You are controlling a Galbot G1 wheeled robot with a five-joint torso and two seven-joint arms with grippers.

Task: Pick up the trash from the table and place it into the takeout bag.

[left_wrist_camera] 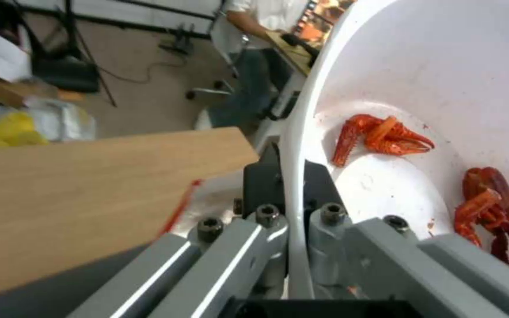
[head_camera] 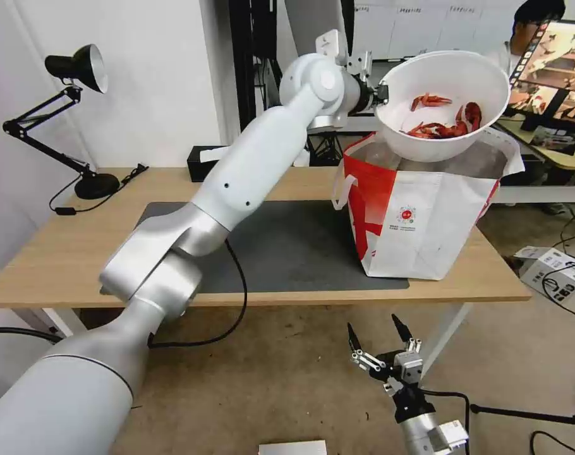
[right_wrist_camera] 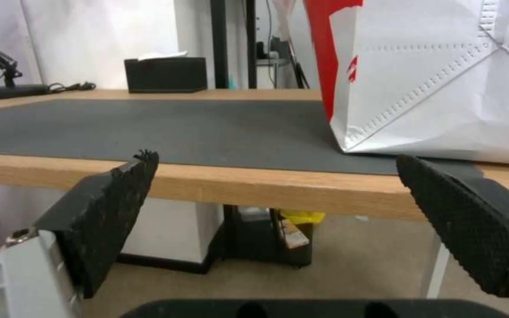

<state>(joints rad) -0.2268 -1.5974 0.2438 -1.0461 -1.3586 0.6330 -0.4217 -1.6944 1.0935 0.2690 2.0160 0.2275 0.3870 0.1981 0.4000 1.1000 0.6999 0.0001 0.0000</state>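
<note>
My left gripper (head_camera: 381, 93) is shut on the rim of the white round bowl (head_camera: 442, 104), held tilted above the open mouth of the takeout bag (head_camera: 420, 215). Red crayfish shells (head_camera: 448, 123) lie inside the bowl. In the left wrist view the bowl's rim (left_wrist_camera: 293, 176) runs between my left gripper (left_wrist_camera: 293, 194) and the crayfish shells (left_wrist_camera: 384, 137) cling to the bowl's inner wall. The bag stands on the right end of the table (head_camera: 60, 253), partly on the dark mat (head_camera: 287, 253). My right gripper (head_camera: 376, 335) is held open in front of the table's front edge.
A black tissue box (head_camera: 202, 161) sits at the back of the table, and a black desk lamp (head_camera: 72, 69) stands at its far left. In the right wrist view the bag (right_wrist_camera: 431, 75) rises beyond the table edge (right_wrist_camera: 237, 185). Boxes and cables lie on the floor at right.
</note>
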